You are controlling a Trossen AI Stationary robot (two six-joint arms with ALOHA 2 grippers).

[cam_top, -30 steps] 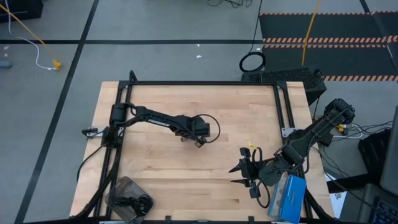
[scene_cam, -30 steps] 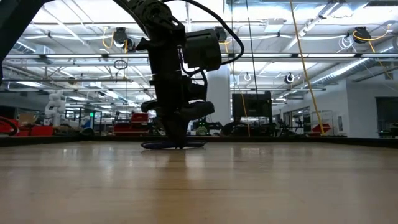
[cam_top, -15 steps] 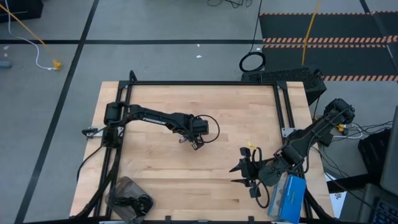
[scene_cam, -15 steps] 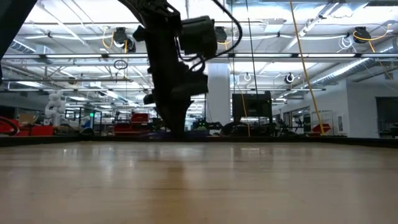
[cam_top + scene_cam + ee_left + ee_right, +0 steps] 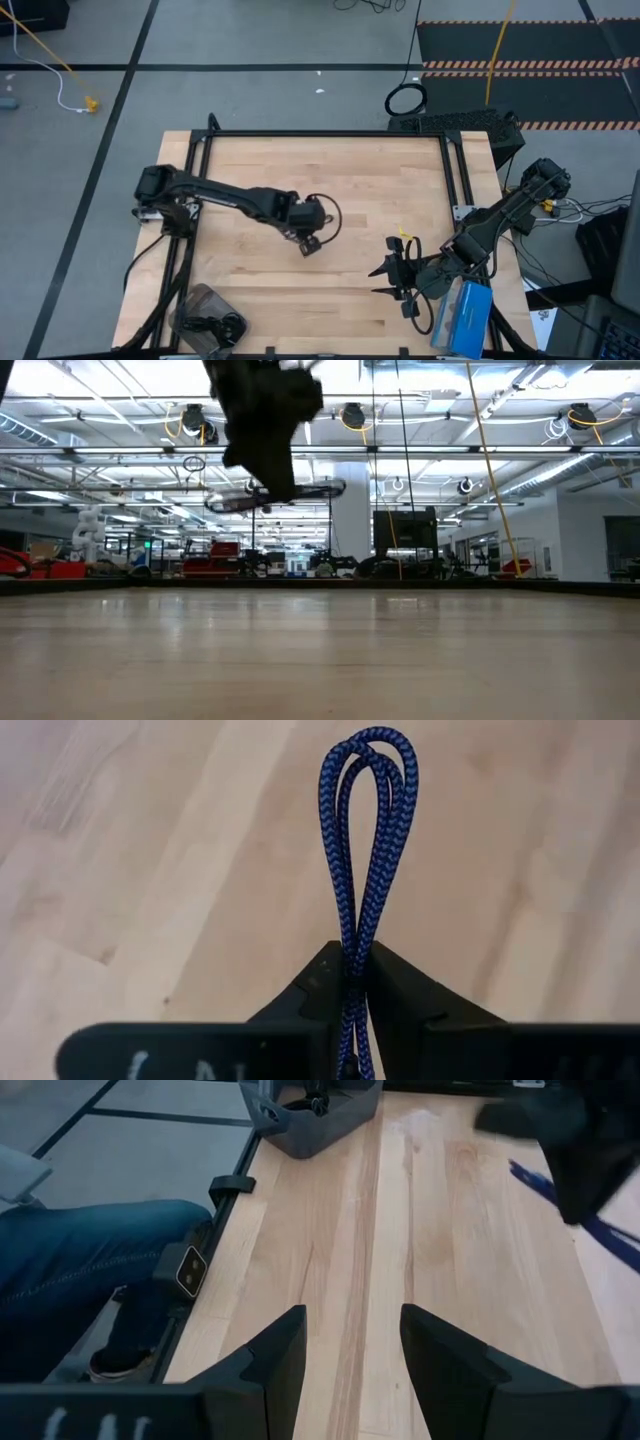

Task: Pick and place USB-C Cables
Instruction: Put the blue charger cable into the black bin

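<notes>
Table [image 5: 260, 290]: wood top, black frame rail along far edge + both sides. Centre and far half bare; most open room there.
L gripper [image 5: 309, 244]: over mid-table, a bit near of centre, well clear of every rail. Fingers [image 5: 400, 995] pinched tight on the blue cable.
Blue cable [image 5: 365, 840]: purple-blue braided strand, folded; loop end sticks out past the fingertips, lower part clamped between them. Low view: cable [image 5: 275, 495] hangs off the gripper well above the table surface, no contact w/ the wood.
R gripper [image 5: 385, 281]: near-right part of table, waiting. Fingers [image 5: 270, 1355] part open, nothing betw. them, bare wood ahead.
Gap L–R: grippers well apart, clear wood betw. them.
Grey bin [image 5: 200, 315]: near-left corner of table, just inside rail. Holds dark bundled cable(s) [image 5: 212, 326]; count cannot tell. R wrist view shows same bin [image 5: 335, 1125] at far end w/ dark contents.
Blue box [image 5: 462, 318]: near-right edge, beside R arm; contents cannot tell.
Floor: black ring-shaped coil [image 5: 406, 99] beyond far rail, off table.
Person: leg in jeans [image 5: 90, 1265] + shoe beside the table's side rail, seen in R wrist view.
</notes>
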